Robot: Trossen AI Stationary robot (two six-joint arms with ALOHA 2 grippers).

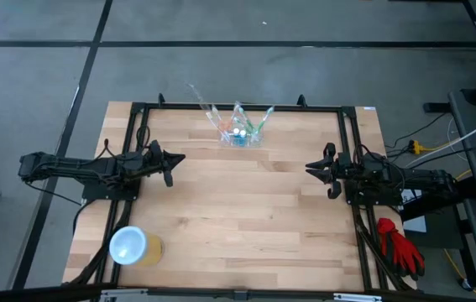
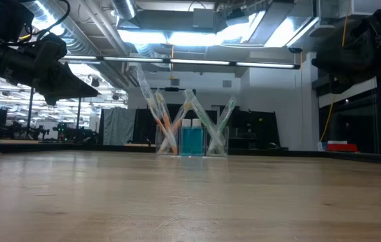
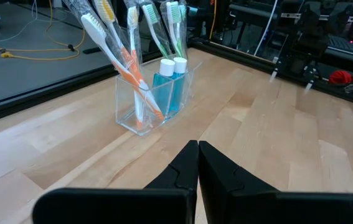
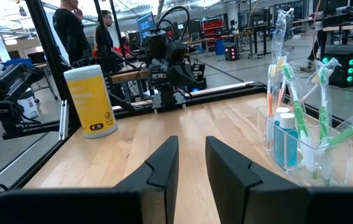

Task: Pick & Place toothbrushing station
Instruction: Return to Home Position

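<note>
Toothbrushing station up top centre of the high view, both arms parked wide.
Packed with wrapped toothbrushes and what looks like two blue bottles, upright on the surface near its far edge. Left hand at mid left, closed tight on nothing. Right hand at mid right, narrow gap, empty too. Yellow wipes canister down at lower left, well apart.

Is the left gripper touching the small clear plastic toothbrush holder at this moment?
Apart. The high view shows a wide stretch of bare wooden table between the left gripper and the clear plastic holder.
</note>
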